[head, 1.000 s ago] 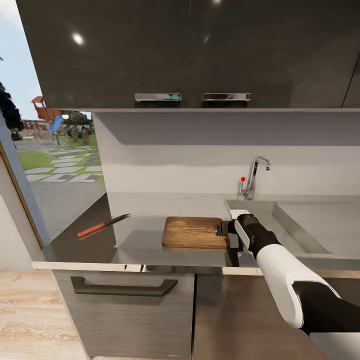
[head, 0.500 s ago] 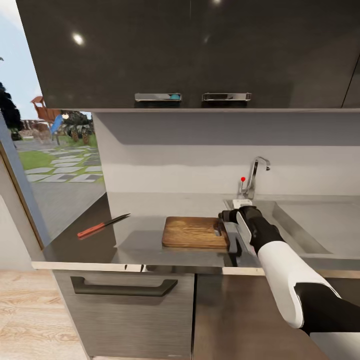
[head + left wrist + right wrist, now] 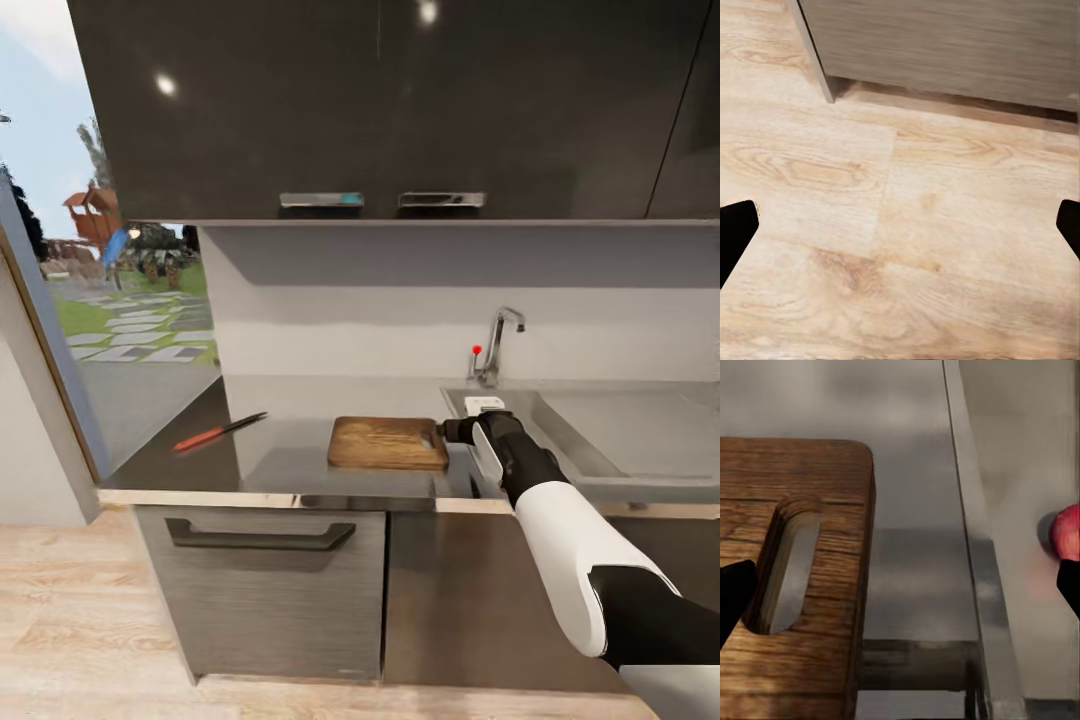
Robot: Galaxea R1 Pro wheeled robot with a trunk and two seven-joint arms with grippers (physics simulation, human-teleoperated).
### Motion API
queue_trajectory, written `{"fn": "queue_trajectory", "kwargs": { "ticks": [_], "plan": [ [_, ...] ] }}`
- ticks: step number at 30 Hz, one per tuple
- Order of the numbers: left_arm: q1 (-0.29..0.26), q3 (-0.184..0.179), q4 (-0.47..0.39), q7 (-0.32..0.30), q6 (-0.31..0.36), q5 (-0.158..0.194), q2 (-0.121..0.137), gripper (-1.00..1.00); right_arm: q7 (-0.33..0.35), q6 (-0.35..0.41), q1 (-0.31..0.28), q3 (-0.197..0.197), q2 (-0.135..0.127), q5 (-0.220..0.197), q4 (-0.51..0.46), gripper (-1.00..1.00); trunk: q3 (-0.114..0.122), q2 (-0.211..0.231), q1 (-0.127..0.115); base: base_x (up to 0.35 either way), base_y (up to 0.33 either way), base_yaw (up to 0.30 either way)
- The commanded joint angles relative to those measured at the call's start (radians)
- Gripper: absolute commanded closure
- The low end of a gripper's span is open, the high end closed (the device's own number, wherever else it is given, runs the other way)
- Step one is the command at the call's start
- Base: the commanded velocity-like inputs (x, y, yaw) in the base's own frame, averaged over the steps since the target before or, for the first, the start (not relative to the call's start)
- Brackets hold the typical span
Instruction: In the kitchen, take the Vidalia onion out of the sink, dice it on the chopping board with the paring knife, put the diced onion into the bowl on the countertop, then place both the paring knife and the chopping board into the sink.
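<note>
The right gripper point(image 3: 452, 432) is hovering right of centre in the head view, over the strip of surface point(image 3: 300, 465) between the board point(image 3: 388, 443) and the sink point(image 3: 600, 440). Its fingers are standing spread wide apart, their dark tips just showing at the two side edges of the right wrist view, with nothing between them. From that camera the board's point(image 3: 795, 585) slotted end is lying under one fingertip and the onion point(image 3: 1065, 532), a small red ball, is resting down in the sink's point(image 3: 1035, 510) basin beside the other. The left gripper point(image 3: 900, 225) is hanging open too, pointing at the wooden floor point(image 3: 907, 247) by the cabinet foot.

Compared with a moment ago, the whole head view is taking in more floor and cabinet front, so the camera has pulled back; the gripper has also shifted from the board's near corner toward the sink edge. That suggests the robot is backing away from the counter. The knife point(image 3: 218, 432) is lying untouched at left of centre, well apart from the board.
</note>
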Motion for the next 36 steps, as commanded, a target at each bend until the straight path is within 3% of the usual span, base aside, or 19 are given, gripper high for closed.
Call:
{"fn": "queue_trajectory", "kwargs": {
  "ticks": [1, 36],
  "plan": [
    [0.000, -0.003, -0.001, 0.000, -0.001, 0.009, 0.000, -1.00, -0.001, 0.005, -0.001, -0.004, 0.001, 0.003, -0.001, -1.00, -0.001, -0.001, -0.001, -0.328, 0.000, 0.000],
    [0.000, -0.003, 0.000, 0.000, 0.000, 0.010, 0.000, -1.00, -0.001, -0.004, 0.000, -0.003, 0.004, 0.002, 0.037, -1.00, -0.001, -0.001, -0.001, -0.331, 0.000, 0.000]
  ]
}}
